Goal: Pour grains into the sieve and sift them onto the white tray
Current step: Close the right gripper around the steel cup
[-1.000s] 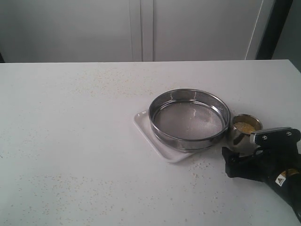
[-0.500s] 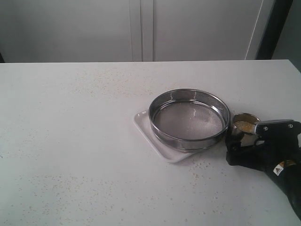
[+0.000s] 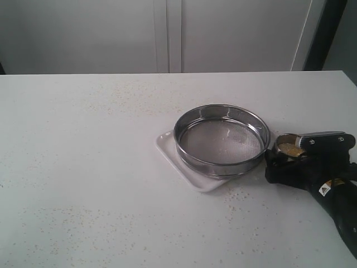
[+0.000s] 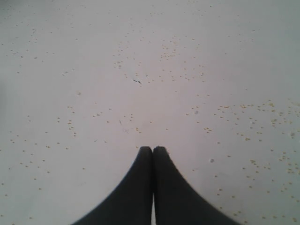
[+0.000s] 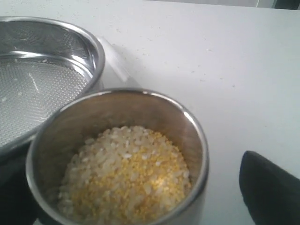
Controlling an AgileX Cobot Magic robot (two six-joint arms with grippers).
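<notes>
My right pincer (image 3: 290,157), spread wide, flanks the small round steel cup (image 5: 93,112) of golden-and-whitish grains (image 5: 126,173); the wide steel mesh sieve (image 3: 218,166), on the flat white tray (image 3: 169,147), sits just beside it, toward my left

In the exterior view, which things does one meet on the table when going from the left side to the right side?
Exposed edge of the white tray → sieve → small steel cup holding the grains.

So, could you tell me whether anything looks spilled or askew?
Stray specks dot the table, though the grains sit unpoured in the cup. The white tray under the sieve lies skewed to the table's edges.
</notes>
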